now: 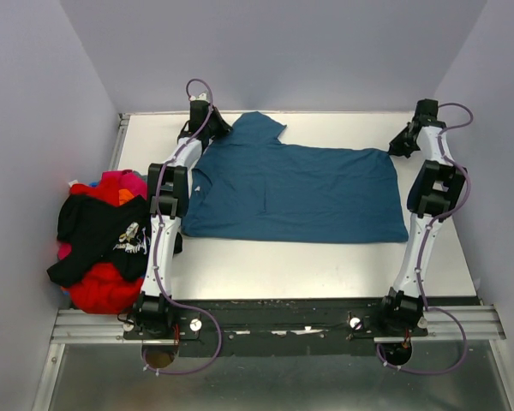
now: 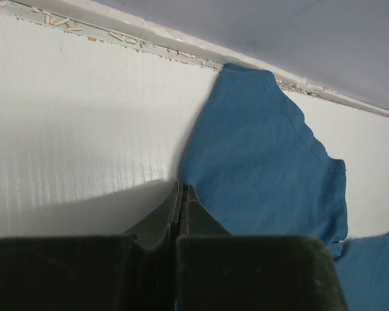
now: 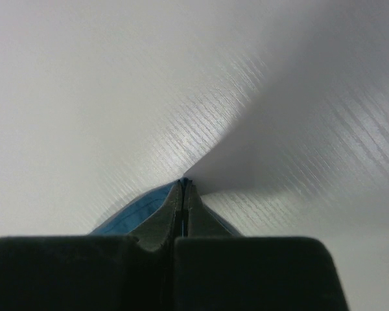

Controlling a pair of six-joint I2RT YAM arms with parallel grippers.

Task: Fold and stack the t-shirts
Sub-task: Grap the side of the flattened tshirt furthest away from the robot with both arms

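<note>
Both closed tight: left hand point(image 2: 183, 188) and right hand point(image 3: 183, 183) pinch the teal t-shirt point(image 1: 300, 188).

I see a white tabletop point(image 1: 308, 265) with a faint ribbed grain, boxed in by pale lilac-grey walls point(image 1: 274, 51) on 3 sides. On my left wrist feed, the seam point(image 2: 117, 40) along its far edge looks chipped, with small flakes lying along it. A metal rail point(image 1: 475, 321) runs along the near edge, with a grey panel point(image 1: 274, 385) below it.

Teal-blue tee point(image 1: 300, 193) plain; black tee point(image 1: 90, 227) w/ white print; red tee point(image 1: 103, 289); magenta tee point(image 1: 124, 180); white table point(image 1: 308, 265).
</note>
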